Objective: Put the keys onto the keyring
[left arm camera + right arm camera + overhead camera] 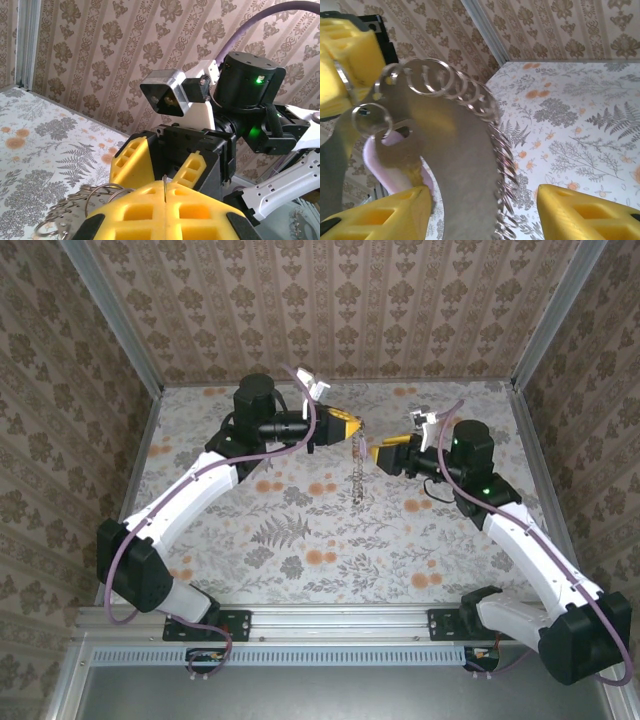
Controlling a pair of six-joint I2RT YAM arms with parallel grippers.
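Key (382, 170), pink head blurred, hangs by the keyring just ahead of the right gripper (384, 454), whose jaws are spread wide, seemingly not gripping. Left gripper (349, 426) is clenched on the keyring chain (358, 472), which dangles straight down between both tools, just ahead of the right fingertips.

Mid-table, toward the far side: left gripper (352, 426) on the left, right gripper (377, 455) just right of it and slightly nearer. The keyring (358, 472) hangs from left gripper, between both, above the table (300, 550). The key (377, 160) hangs clear of the right fingers (380, 215).

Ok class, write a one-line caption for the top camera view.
Above a floral table, the left gripper dangles a chain beside the right gripper.
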